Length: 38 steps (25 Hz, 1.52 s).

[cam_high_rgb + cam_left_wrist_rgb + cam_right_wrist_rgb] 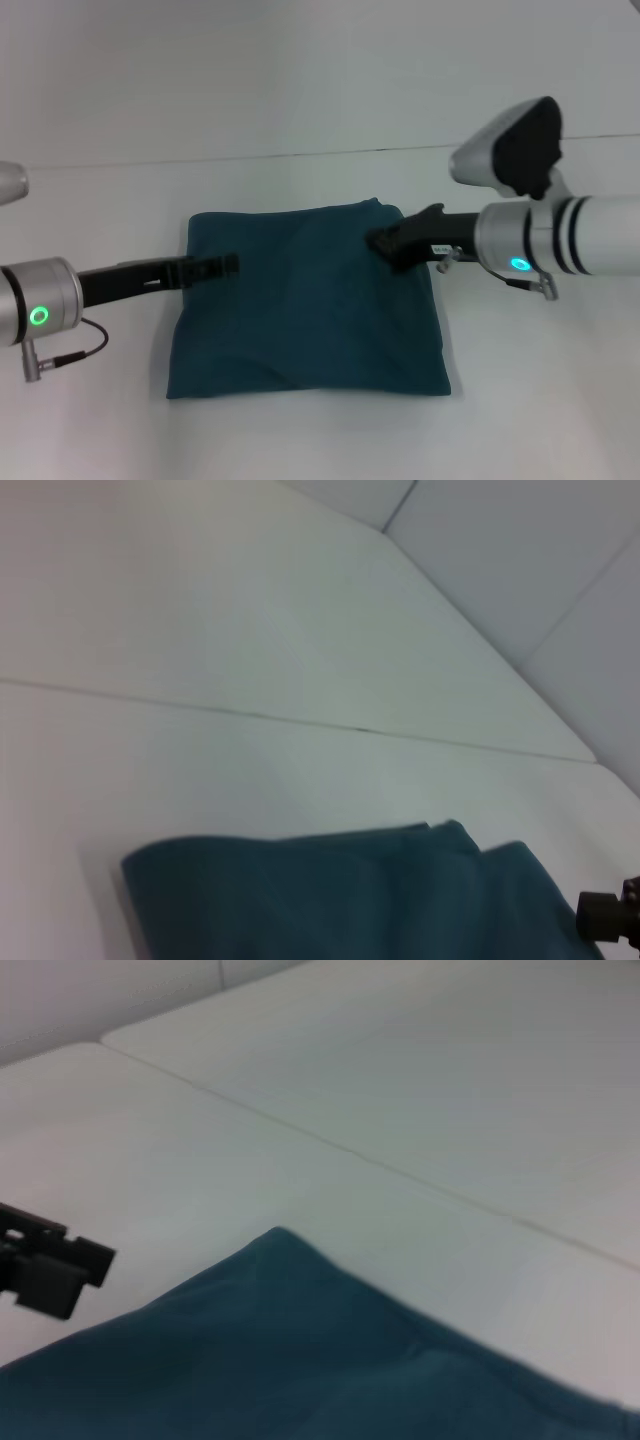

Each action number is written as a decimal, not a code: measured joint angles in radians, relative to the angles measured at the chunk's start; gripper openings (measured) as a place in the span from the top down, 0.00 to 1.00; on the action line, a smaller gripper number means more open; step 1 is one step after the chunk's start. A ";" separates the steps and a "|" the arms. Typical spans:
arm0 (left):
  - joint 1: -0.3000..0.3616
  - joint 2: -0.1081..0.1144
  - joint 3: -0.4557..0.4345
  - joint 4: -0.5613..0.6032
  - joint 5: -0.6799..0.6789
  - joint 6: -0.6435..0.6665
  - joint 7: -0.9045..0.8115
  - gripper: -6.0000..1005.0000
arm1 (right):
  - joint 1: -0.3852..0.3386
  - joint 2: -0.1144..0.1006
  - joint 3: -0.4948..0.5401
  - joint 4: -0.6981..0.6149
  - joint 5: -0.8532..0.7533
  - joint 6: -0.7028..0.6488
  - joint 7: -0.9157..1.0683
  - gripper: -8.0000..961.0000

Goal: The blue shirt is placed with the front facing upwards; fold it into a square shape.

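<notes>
The blue shirt (310,310) lies folded into a rough square on the white table, plain teal side up, with no lettering showing. My left gripper (222,267) hovers over the shirt's left edge, its arm reaching in from the left. My right gripper (382,243) sits over the shirt's far right corner, low over the cloth or touching it. The left wrist view shows the shirt's far edge (340,890) and the right gripper (610,917) at its right end. In the right wrist view, the left gripper (55,1265) shows past a folded corner of the shirt (300,1350).
The white table (320,120) spreads around the shirt. A seam line (300,155) crosses it behind the shirt. A thin cable (75,350) hangs from my left wrist near the table's left side.
</notes>
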<state>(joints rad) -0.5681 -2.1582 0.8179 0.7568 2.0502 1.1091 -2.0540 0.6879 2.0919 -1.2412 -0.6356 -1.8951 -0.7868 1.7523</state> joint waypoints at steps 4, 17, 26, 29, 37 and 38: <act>0.013 0.002 -0.001 0.005 -0.001 0.027 0.001 0.19 | -0.057 -0.006 0.017 -0.046 0.010 -0.051 0.002 0.96; 0.045 -0.005 0.006 -0.069 -0.193 0.294 0.377 0.19 | -0.178 -0.015 0.202 -0.105 0.010 -0.487 -0.178 0.77; 0.082 -0.009 0.000 -0.138 -0.205 0.397 0.520 0.18 | -0.250 -0.013 0.352 -0.097 0.010 -0.722 -0.339 0.34; 0.101 -0.009 0.000 -0.134 -0.208 0.418 0.524 0.18 | -0.278 -0.012 0.380 -0.102 0.010 -0.771 -0.359 0.27; 0.122 -0.009 0.003 -0.137 -0.202 0.452 0.609 0.18 | -0.316 -0.021 0.394 -0.104 0.003 -0.819 -0.376 0.03; 0.122 -0.009 0.003 -0.138 -0.202 0.451 0.614 0.18 | -0.317 -0.020 0.398 -0.104 0.002 -0.818 -0.376 0.03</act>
<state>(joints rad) -0.4465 -2.1673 0.8210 0.6185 1.8482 1.5598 -1.4399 0.3713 2.0715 -0.8435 -0.7394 -1.8926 -1.6044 1.3763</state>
